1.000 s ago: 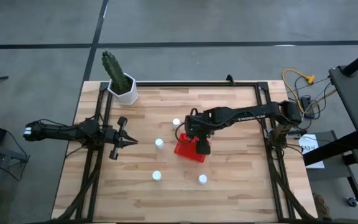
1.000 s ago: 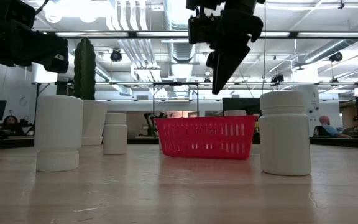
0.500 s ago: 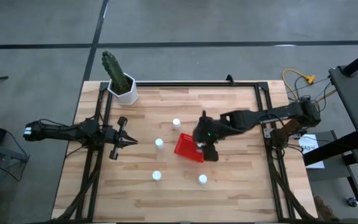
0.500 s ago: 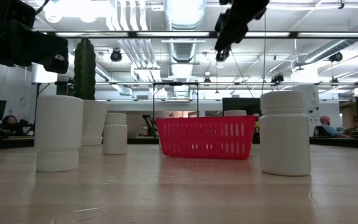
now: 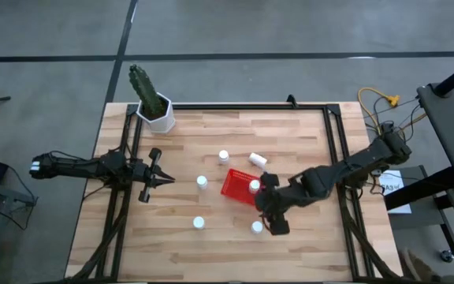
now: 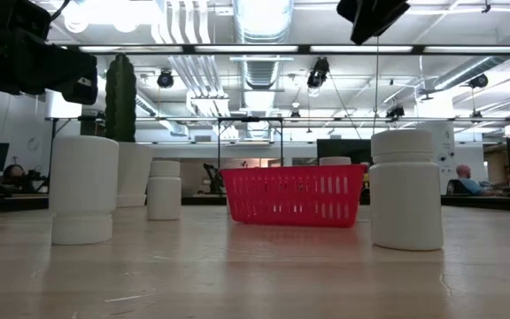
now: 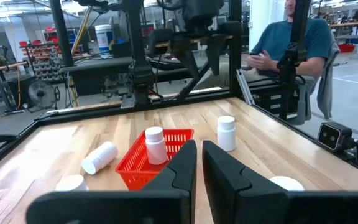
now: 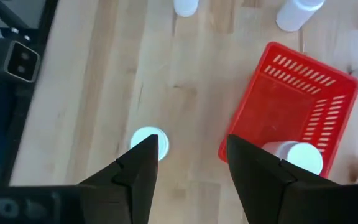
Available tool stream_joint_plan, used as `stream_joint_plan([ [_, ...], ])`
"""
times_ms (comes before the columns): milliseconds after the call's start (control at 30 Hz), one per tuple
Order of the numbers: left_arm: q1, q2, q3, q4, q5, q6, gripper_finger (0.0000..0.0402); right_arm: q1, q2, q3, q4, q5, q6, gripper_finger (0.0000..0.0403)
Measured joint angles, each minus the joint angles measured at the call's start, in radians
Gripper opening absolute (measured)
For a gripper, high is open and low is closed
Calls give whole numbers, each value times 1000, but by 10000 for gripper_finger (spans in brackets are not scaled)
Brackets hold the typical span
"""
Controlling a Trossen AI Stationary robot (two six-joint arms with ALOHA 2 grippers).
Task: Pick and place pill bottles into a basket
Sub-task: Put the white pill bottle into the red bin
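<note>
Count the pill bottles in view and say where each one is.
6. One stands inside the basket at; one lies tipped behind it; four stand on the table. None appears hidden.

High view: overhead, straight down on the whole table [image 5: 211,244]. Low view: tabletop level, facing the room. Both wrist views, seemingly nearer, share the basket [image 7: 143,163].

Dark jointed arms [image 5: 345,168]; black wedge-shaped gripper fingers [image 8: 138,171].
</note>
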Motion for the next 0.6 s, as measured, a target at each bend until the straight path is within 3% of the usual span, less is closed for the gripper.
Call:
stream_joint_plan([
  [333, 0, 0, 0, -1, 0, -1, 10, 27, 98, -8, 3, 9, -14, 192],
  [600, 0, 0, 0, -1, 0, 0, 10, 28, 133, -8, 25, 9, 38, 250],
])
